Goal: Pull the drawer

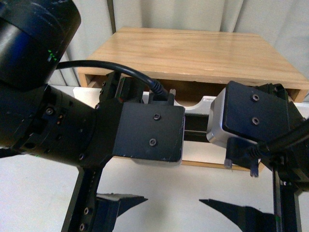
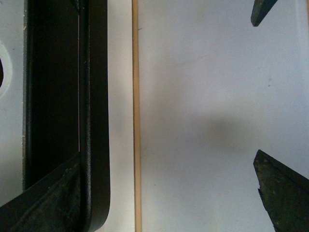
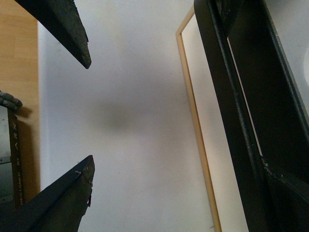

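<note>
At 12 o'clock: wooden cabinet (image 1: 193, 48); at 6 o'clock: white surface (image 1: 29, 193). Under cabinet top sat drawer (image 1: 205, 151), black bar handle (image 1: 195, 123) across white front. Your left gripper (image 2: 255, 89) and right gripper (image 3: 90, 111) hovered beside handle, jaws wide, gripping nothing.

In the front view the left arm (image 1: 72, 130) and the right arm (image 1: 256, 116) cover most of the drawer (image 1: 203, 151): only a short stretch of its black handle (image 1: 197, 126) shows between them, and the left side of its notch (image 1: 192, 99) is hidden. Both arms run off the picture's edges. The right wrist view cuts the handle off at both ends, the left one only at the top. The left claw (image 2: 168, 155) and the right claw (image 3: 177, 159), each spread wide, have one finger overlapping the handle; whether it touches the bar cannot be told from either view.
</note>
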